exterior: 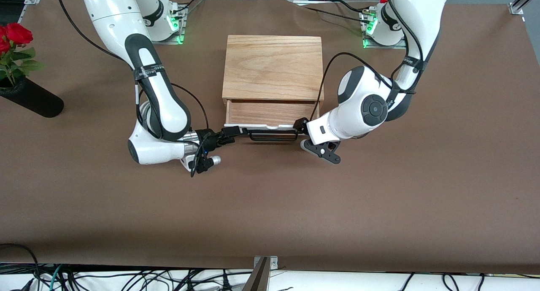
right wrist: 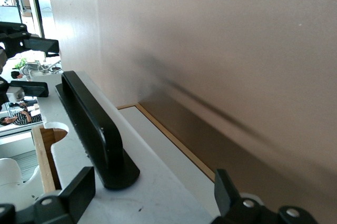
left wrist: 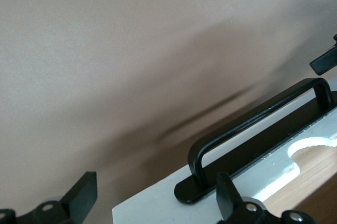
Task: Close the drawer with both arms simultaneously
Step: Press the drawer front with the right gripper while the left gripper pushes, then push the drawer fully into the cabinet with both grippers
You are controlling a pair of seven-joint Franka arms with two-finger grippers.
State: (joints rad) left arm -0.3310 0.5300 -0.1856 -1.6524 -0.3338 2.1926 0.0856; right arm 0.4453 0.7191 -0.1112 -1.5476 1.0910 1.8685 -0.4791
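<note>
Spread apart, the jaws of both grippers stand at the two ends of the drawer's white front panel, clamped on nothing. In its own wrist view the left gripper shows only two black fingers cut off by the frame edge, one of them over the panel just beside the black wire handle. The right gripper is cropped the same way, and its fingers straddle the panel corner next to the handle's foot.

From the front camera the left gripper is mostly hidden under its own white wrist, and the right gripper is a dark shape hard to separate from its cables. Between them the drawer stands part-way out of the wooden box, at the box side nearer the front camera. Small lettering on a black band around each arm is too small to read.

A vase of red roses stands at the right arm's end of the table, partly cut off.
</note>
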